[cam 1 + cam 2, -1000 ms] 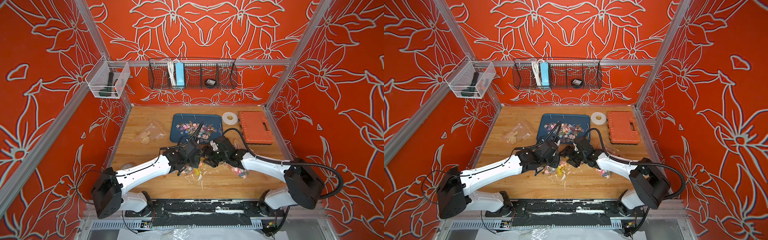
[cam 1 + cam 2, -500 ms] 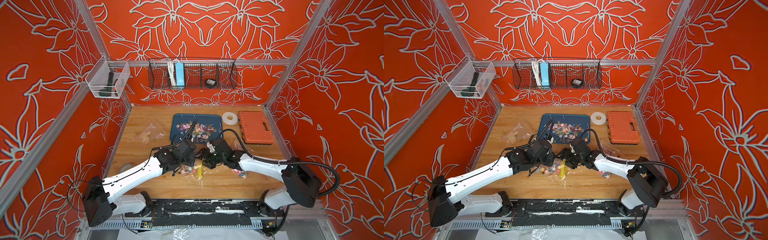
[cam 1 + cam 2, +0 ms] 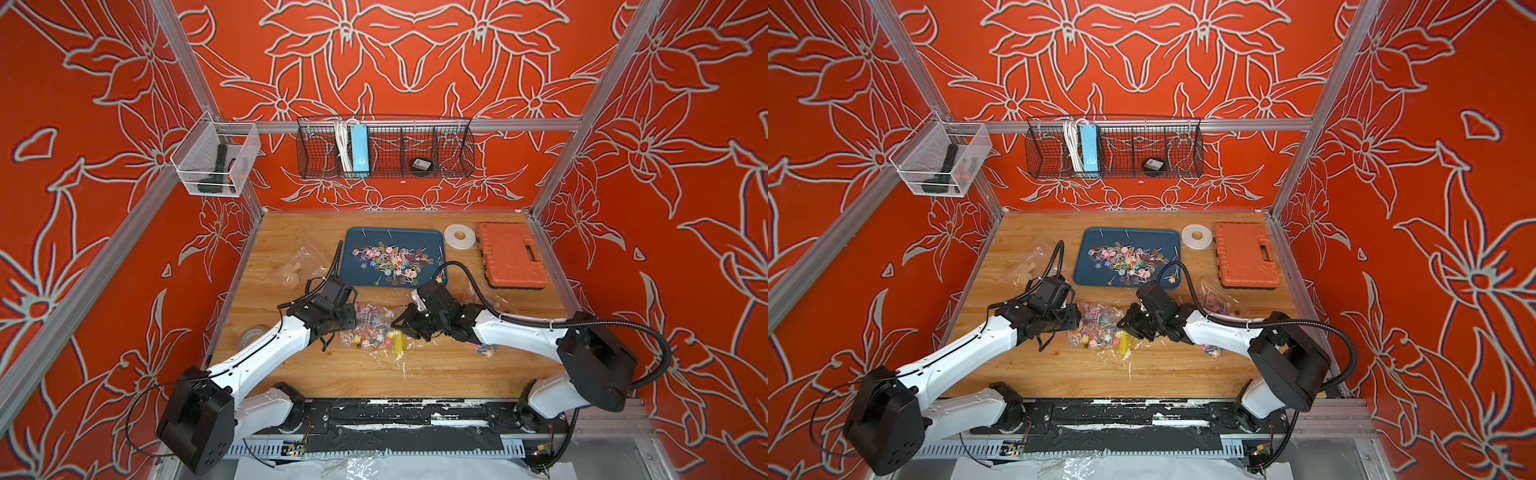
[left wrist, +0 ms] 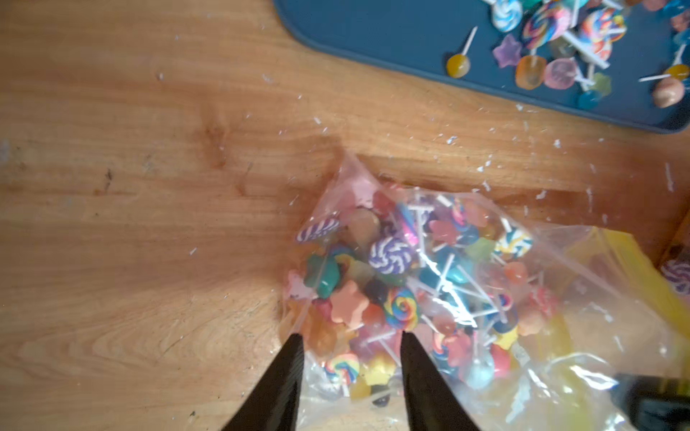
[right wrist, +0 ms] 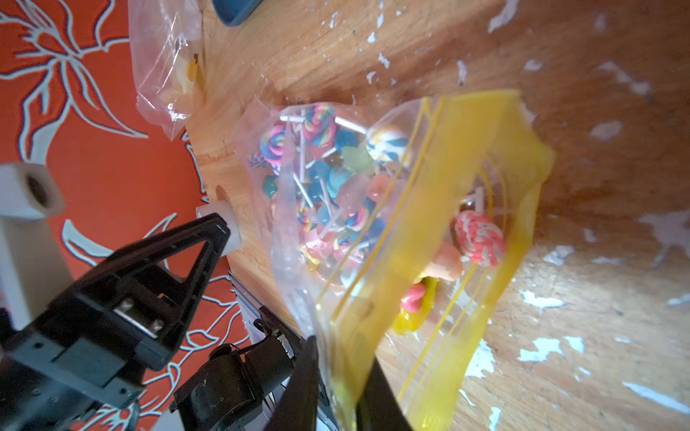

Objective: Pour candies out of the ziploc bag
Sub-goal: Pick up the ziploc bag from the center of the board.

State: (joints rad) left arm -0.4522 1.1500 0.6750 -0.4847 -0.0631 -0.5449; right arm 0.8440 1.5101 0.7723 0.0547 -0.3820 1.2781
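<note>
The clear ziploc bag (image 3: 368, 330) (image 3: 1096, 328) with a yellow zip band lies on the wooden table between both grippers, full of candies (image 4: 392, 257) on white sticks. My left gripper (image 4: 351, 337) (image 3: 349, 322) is open, its jaws spread above the bag's closed end. My right gripper (image 5: 341, 347) (image 3: 399, 328) is shut on the yellow zip band (image 5: 448, 179). The bag's mouth gapes, with a pink swirl lollipop (image 5: 479, 237) lying in it. More candies (image 3: 390, 264) are heaped on the blue tray (image 3: 357, 237) behind.
An orange case (image 3: 509, 259) and a white tape roll (image 3: 459, 237) sit at the back right. Another clear bag (image 3: 297, 268) lies at the left and one (image 3: 486, 297) lies behind my right arm. A few lollipops (image 3: 484, 349) lie under that arm.
My left gripper's jaws have spread apart and the arm has drawn back to the left. My right gripper has closed on the bag's yellow zip band. The bag has settled onto the table.
</note>
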